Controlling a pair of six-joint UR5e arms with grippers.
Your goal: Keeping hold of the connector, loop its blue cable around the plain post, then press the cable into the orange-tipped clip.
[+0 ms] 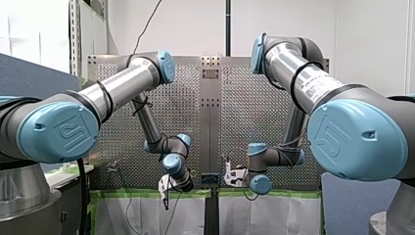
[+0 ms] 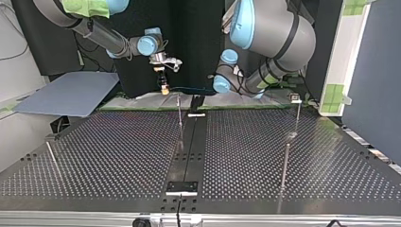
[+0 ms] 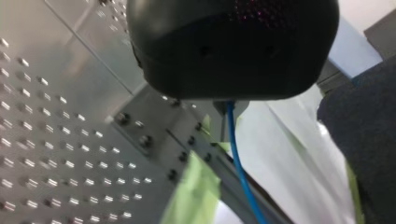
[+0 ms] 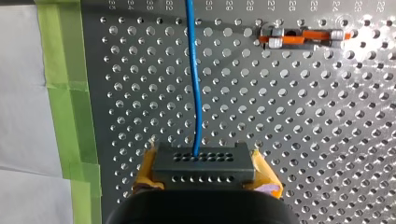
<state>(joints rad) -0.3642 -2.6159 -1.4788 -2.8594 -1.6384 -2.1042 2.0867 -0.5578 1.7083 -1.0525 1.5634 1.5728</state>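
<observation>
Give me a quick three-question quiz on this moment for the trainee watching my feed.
1. True or false: my right pincer is shut on the connector.
2. In the right wrist view, the blue cable is: A) pressed into the orange-tipped clip; B) apart from it; C) wrapped around it.
3. Fill in: my right pincer's pads are ____.
Key: 1 true; 2 B; 3 yellow.

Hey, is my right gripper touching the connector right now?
Touching. The right wrist view shows my right gripper with its yellow pads pressed against both ends of the dark connector; the blue cable runs out ahead of it.
</observation>
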